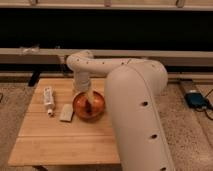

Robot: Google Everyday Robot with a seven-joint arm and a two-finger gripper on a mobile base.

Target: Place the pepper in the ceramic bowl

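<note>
Pepper is the item to track, yet it cannot be picked out with certainty in the camera view: a darker streak sits inside the ceramic bowl (89, 105) right under the gripper (89, 102), and it may be the pepper or only the fingers' shadow. The gripper hangs low over the bowl's middle, reaching down from the white arm (100, 67) that bends in from above and to its right; whether it grips the pepper or has let go cannot be told. The bowl rests on the wooden worktop (65, 140). Just to the gripper's left lies a pale block (66, 113), and further left a white tube (48, 98), both apart from the bowl. The likely risks: if the pepper clings to a finger, lifting could carry it back out; a low gripper could catch the rim on withdrawal and drag or tip the bowl toward the block; and a tipped bowl could let the glossy pepper slide out onto the worktop.
</note>
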